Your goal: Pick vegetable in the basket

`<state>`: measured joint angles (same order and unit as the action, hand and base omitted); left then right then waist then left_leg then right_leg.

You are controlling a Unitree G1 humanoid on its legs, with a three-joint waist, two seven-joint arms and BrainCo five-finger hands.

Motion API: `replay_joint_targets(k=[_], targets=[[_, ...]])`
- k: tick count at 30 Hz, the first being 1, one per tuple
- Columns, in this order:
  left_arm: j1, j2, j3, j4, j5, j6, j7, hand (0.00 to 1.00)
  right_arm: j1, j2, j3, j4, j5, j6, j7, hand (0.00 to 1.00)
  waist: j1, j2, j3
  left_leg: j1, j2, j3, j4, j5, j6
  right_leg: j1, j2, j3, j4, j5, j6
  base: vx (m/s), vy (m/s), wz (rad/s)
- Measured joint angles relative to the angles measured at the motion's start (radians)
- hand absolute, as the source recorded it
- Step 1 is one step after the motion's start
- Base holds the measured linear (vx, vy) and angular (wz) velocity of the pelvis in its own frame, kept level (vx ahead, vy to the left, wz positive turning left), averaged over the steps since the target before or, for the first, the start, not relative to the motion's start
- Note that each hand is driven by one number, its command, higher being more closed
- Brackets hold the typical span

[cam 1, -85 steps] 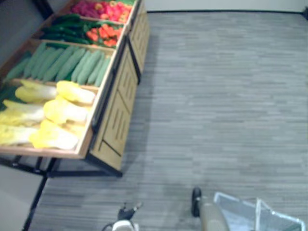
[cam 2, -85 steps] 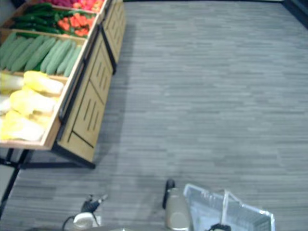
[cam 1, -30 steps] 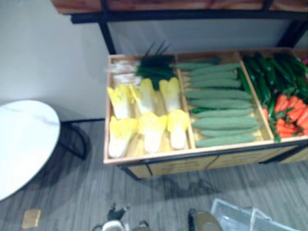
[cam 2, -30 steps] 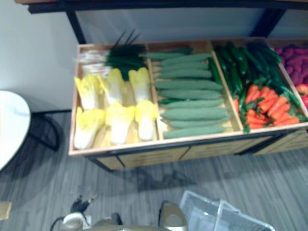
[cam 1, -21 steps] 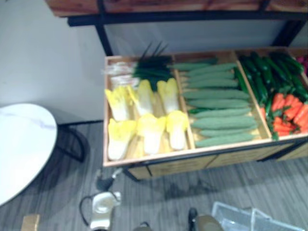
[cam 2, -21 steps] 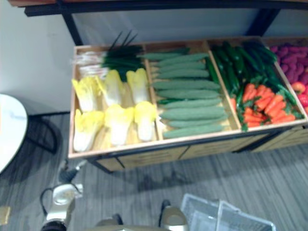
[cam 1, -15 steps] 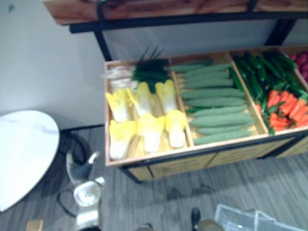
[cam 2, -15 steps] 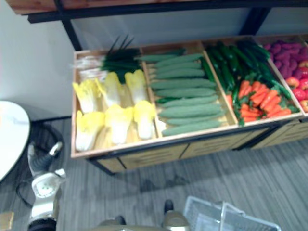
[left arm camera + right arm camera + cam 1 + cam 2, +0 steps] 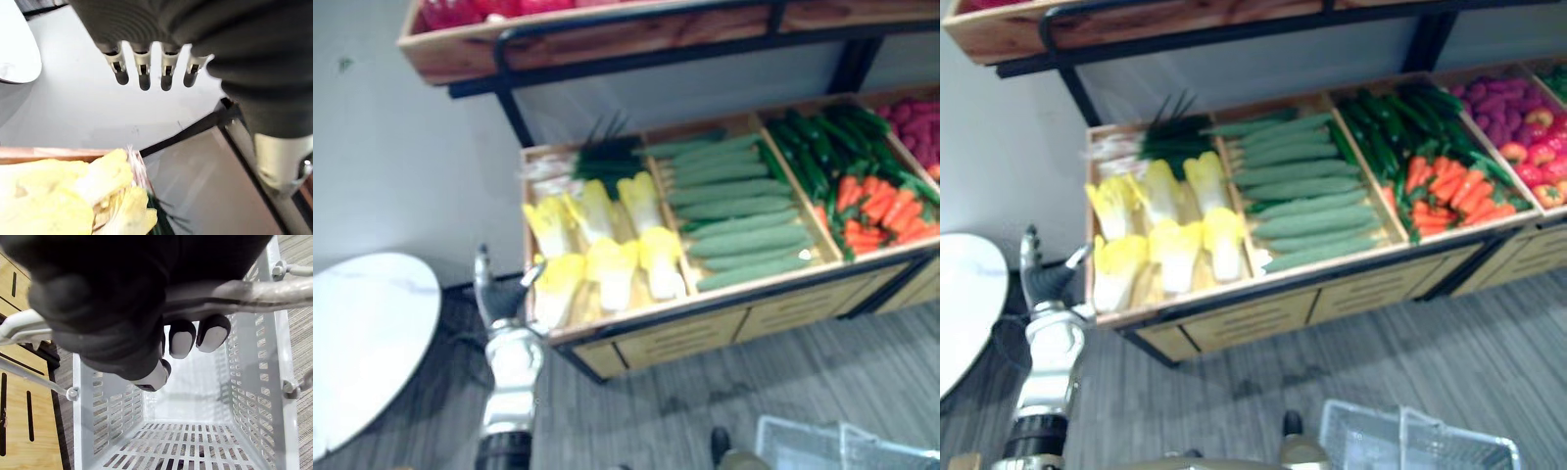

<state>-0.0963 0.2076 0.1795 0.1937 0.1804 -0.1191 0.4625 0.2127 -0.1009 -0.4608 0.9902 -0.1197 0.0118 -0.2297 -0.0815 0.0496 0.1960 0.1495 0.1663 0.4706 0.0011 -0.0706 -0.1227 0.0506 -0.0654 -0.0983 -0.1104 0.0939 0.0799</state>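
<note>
Cabbages (image 9: 598,257) in end bin of produce stand (image 9: 729,315); left robot hand (image 9: 496,297) raised just beside it, fingers straight, holding nothing.
Right robot hand (image 9: 117,308) curled round handle (image 9: 254,291) of white basket (image 9: 247,363).

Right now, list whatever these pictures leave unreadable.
- Basket: cut off by the eye views' bottom edge.
- Red produce on the top shelf: cut by the top edge, kind unclear.
- Pale bundles behind the cabbages: too blurred to name.
</note>
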Motion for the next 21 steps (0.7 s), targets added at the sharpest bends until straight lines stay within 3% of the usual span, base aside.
replay_joint_targets(k=[2,7,14,21], targets=[[-0.039,0.004,-0.015,0.045,0.01,0.005,-0.003,0.0,-0.008,0.0,-0.001,-0.001,0.0,0.0,0.0,1.0,-0.004,0.001,0.001,-0.009,-0.001,0.01,0.0,0.004,0.006,-0.015,0.001,0.008,0.003,0.006,-0.005,0.03,-0.007,-0.16],[-0.114,0.042,-0.038,0.151,0.041,0.03,-0.01,0.0,-0.04,-0.005,-0.001,-0.005,0.0,-0.002,-0.003,1.0,-0.049,0.012,0.014,-0.027,-0.006,0.022,0.0,0.004,0.006,-0.044,-0.001,0.023,0.005,0.014,-0.002,0.02,-0.002,-0.1],[-0.257,0.086,-0.081,0.262,0.079,0.046,-0.013,0.0,-0.098,-0.054,-0.004,-0.014,0.002,-0.002,-0.016,1.0,-0.062,0.059,0.078,-0.078,-0.011,0.047,0.005,0.007,0.009,-0.113,0.0,0.049,0.019,0.021,0.0,-0.04,-0.02,-0.1],[-0.419,0.127,-0.138,0.414,0.112,0.078,-0.015,0.0,-0.193,-0.06,-0.003,-0.035,0.012,-0.009,-0.041,1.0,-0.079,0.052,0.172,-0.132,-0.012,0.099,0.021,0.009,0.012,-0.195,0.003,0.106,0.031,0.043,-0.005,-0.05,-0.028,-0.2]])
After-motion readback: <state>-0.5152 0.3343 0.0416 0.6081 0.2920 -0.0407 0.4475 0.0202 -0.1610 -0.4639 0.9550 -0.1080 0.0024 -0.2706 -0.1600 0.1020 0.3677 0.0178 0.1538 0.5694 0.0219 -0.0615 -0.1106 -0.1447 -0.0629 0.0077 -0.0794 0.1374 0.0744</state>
